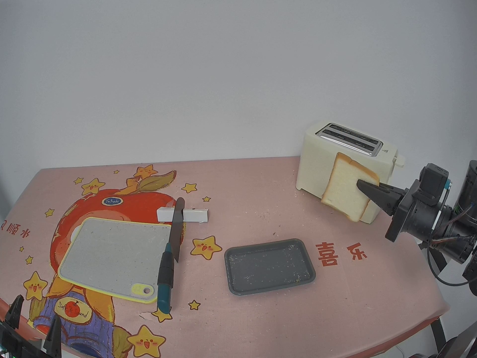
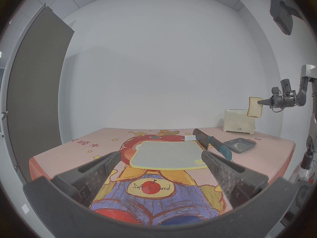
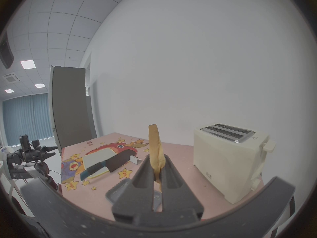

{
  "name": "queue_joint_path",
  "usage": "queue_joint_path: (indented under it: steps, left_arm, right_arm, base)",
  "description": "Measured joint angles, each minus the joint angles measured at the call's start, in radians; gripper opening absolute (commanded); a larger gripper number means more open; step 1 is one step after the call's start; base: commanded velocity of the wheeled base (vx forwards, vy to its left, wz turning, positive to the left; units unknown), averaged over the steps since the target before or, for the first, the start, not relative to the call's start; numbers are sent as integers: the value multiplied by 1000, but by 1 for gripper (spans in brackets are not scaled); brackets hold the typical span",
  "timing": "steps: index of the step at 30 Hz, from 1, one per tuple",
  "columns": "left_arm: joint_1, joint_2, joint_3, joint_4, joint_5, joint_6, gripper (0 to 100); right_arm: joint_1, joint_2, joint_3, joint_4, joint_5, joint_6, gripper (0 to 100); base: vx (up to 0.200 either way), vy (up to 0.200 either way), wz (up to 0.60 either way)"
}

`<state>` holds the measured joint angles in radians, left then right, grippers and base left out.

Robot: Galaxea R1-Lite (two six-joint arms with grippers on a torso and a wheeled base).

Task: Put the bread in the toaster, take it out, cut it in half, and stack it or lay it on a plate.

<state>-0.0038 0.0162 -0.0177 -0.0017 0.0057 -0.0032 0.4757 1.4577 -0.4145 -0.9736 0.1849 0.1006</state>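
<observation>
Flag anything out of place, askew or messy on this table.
The black-bladed knife with a teal handle lies propped, its blade across a small white block, handle overlapping the grey cutting board's edge. Pale crumbs dot the dark grey rectangular tray. Nothing looks spilled or damaged.

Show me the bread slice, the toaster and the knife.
bread slice (image 1: 343, 192), head view, middle of its pale face
toaster (image 1: 315, 165), head view, bare side wall
knife (image 1: 175, 238), head view, blade near the handle

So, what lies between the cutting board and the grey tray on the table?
The knife lies there, along the cutting board edge nearest the tray, its blade across a small white block. The head view shows it.
</observation>
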Motion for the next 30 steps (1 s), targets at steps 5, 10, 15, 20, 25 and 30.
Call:
queue_joint_path:
  steps: [5, 10, 15, 20, 25, 30]
  left_arm:
    - [0, 0, 0, 0, 0, 0, 100]
    - [0, 0, 0, 0, 0, 0, 100]
    - [1, 0, 0, 0, 0, 0, 100]
    - [1, 0, 0, 0, 1, 0, 100]
    - [1, 0, 0, 1, 0, 0, 100]
    - [1, 0, 0, 1, 2, 0, 100]
  right_arm:
    - [21, -7, 1, 4, -5, 1, 0]
    - [59, -8, 13, 7, -9, 1, 0]
    - [83, -10, 21, 2, -15, 0, 0]
    - [94, -8, 29, 2, -15, -1, 0]
    - [99, -5, 32, 2, -15, -2, 0]
    - [100, -4, 33, 5, -16, -3, 0]
  base:
    - [0, 0, 0]
    - [0, 160, 0]
    - [0, 160, 0]
    - [0, 0, 0]
    - [0, 200, 0]
    - [0, 40, 0]
